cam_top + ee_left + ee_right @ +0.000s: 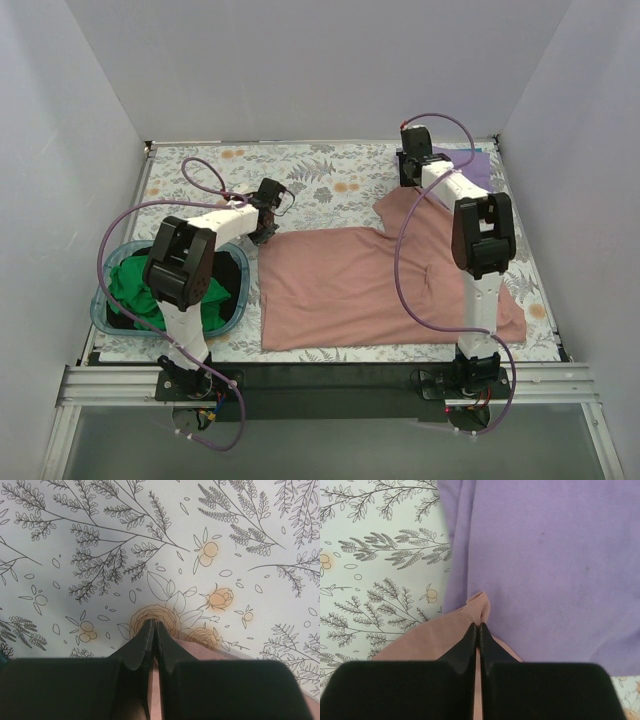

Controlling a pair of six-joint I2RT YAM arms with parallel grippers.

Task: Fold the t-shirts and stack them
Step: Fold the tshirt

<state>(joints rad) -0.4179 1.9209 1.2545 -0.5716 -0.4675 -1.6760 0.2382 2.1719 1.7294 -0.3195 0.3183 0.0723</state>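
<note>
The dusty-pink t-shirt point(370, 285) lies spread flat across the middle of the table. My left gripper point(266, 230) is at its far left corner; in the left wrist view the jaws point(154, 624) are shut with pink cloth point(220, 649) between and beside them. My right gripper point(411, 178) is at the shirt's far right corner; in the right wrist view it point(478, 626) is shut on a pinch of pink cloth point(481, 606), held over the lavender-purple t-shirt point(545, 555). That shirt lies at the back right point(472, 166). The bright green t-shirt point(135, 288) sits bunched in the basket.
The teal plastic basket point(99, 312) stands at the front left beside the left arm. The table has a floral-print cover point(330, 180). White walls close in the back and both sides. Purple cables loop off both arms.
</note>
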